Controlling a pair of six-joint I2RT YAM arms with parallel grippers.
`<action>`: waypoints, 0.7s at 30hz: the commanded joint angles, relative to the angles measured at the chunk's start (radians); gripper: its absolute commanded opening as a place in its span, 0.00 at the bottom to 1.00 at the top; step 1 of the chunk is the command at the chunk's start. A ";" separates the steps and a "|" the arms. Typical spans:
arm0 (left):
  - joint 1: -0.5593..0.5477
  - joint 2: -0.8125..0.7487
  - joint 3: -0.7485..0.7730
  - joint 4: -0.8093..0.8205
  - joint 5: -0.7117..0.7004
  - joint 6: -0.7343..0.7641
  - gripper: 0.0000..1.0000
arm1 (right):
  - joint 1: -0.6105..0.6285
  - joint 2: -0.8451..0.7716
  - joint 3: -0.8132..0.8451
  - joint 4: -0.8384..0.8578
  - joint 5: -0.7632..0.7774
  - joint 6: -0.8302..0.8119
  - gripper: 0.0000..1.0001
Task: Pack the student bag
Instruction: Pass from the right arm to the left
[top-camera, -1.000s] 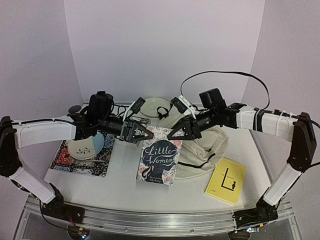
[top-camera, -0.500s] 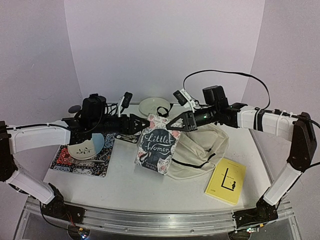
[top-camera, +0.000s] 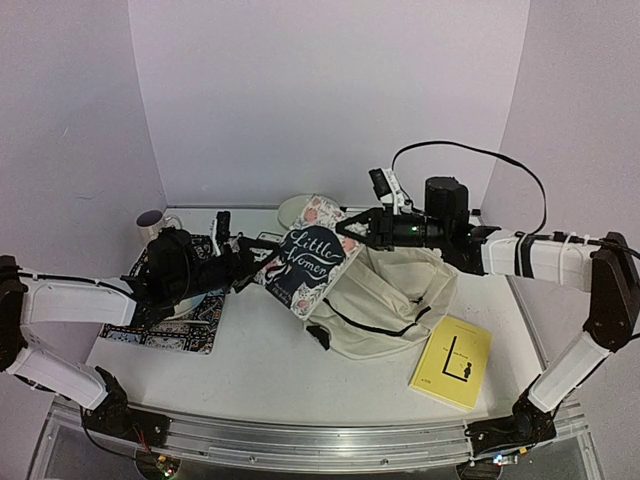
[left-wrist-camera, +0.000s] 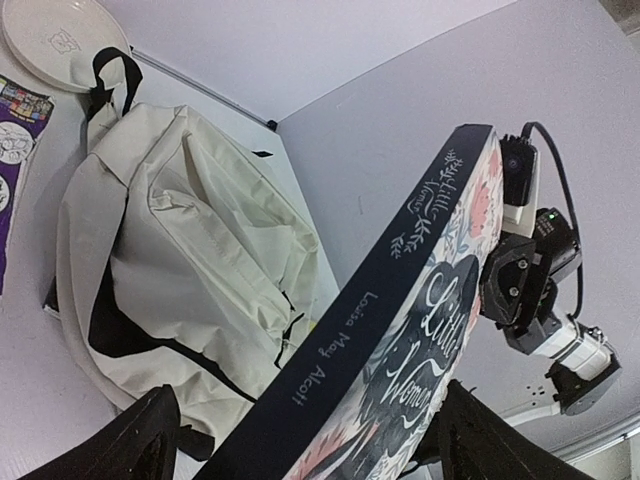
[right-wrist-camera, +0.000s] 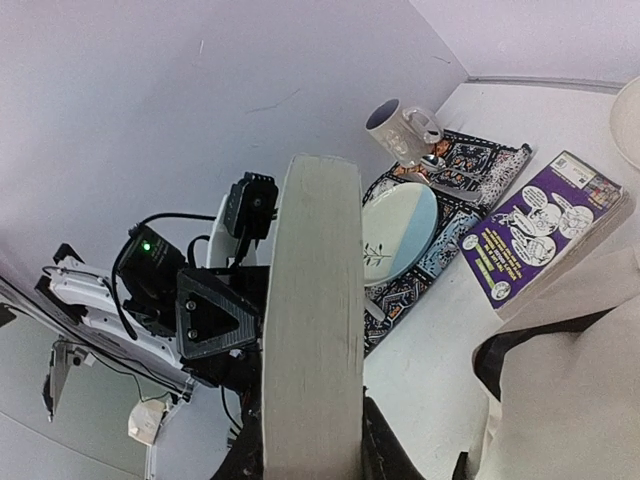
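Jaws of left gripper: spread wide, released from the Little Women book they pinched a second ago, arm drawn back toward frame left. Jaws of right gripper: clamped on the book's upper edge, carrying it alone, tilted and raised at centre frame. Student bag: slumped on the table just below-right of the book; handover judged done, insertion still outstanding.

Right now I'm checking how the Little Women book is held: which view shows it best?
Top external: the Little Women book shows most of its front cover, tilted beside the student bag, right end effector gripping its upper edge. Left wrist shows spine and some cover; right wrist only the page edge.
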 joint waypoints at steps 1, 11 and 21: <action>0.000 0.006 -0.028 0.185 -0.015 -0.113 0.91 | -0.004 -0.071 -0.038 0.313 0.030 0.181 0.00; -0.015 0.066 -0.071 0.369 0.018 -0.221 0.91 | -0.004 -0.092 -0.089 0.452 0.150 0.294 0.00; -0.033 0.173 -0.079 0.622 0.064 -0.302 0.73 | -0.004 -0.037 -0.087 0.534 0.148 0.386 0.00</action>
